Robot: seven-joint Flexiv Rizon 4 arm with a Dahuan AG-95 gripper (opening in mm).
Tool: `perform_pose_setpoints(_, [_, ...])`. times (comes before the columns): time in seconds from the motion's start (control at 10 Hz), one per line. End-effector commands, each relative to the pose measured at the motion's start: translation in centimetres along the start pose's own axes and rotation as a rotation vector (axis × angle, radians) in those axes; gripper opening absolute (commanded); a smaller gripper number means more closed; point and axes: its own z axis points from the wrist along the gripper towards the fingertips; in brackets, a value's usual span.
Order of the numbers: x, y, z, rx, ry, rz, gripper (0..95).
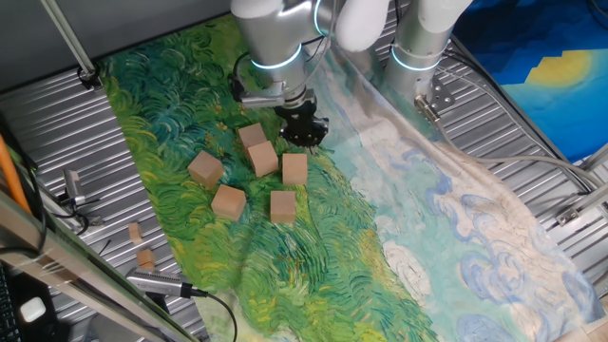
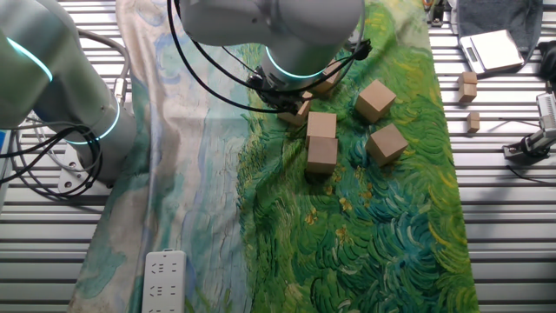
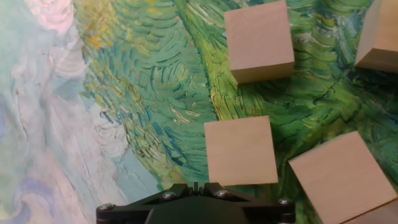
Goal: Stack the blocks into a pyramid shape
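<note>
Six plain wooden blocks lie loose on the green painted cloth, none stacked. In one fixed view, two of them (image 1: 252, 136) (image 1: 263, 159) touch, a third (image 1: 294, 168) sits just right of them, and the others (image 1: 205, 169) (image 1: 228, 201) (image 1: 282, 205) spread left and toward the front. My black gripper (image 1: 304, 128) hovers just behind and right of this cluster, shut and holding nothing. The hand view shows the gripper (image 3: 196, 185) at the bottom edge, with one block (image 3: 240, 150) right ahead of it and others (image 3: 259, 40) (image 3: 342, 177) around. In the other fixed view the arm hides the gripper.
Two small tan wooden bits (image 1: 135, 232) (image 1: 145, 256) lie on the metal slats left of the cloth. A white power strip (image 2: 163, 280) rests at the cloth's pale end. Cables (image 2: 52, 174) and a second arm base (image 1: 418, 47) stand along the pale side.
</note>
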Motion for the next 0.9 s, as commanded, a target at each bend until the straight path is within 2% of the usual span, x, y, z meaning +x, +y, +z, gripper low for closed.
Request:
perform_pose_setpoints(0.1, [-0.2, -0.1, -0.2, 0.007, -0.005, 0.002, 0.0])
perform_pose_setpoints(0.5, [-1.3, -1.1, -0.7, 0.013, -0.016, 0.01, 0.0])
perform_pose_setpoints(0.9, [-1.6, -1.4, -0.7, 0.016, -0.026, 0.017, 0.0])
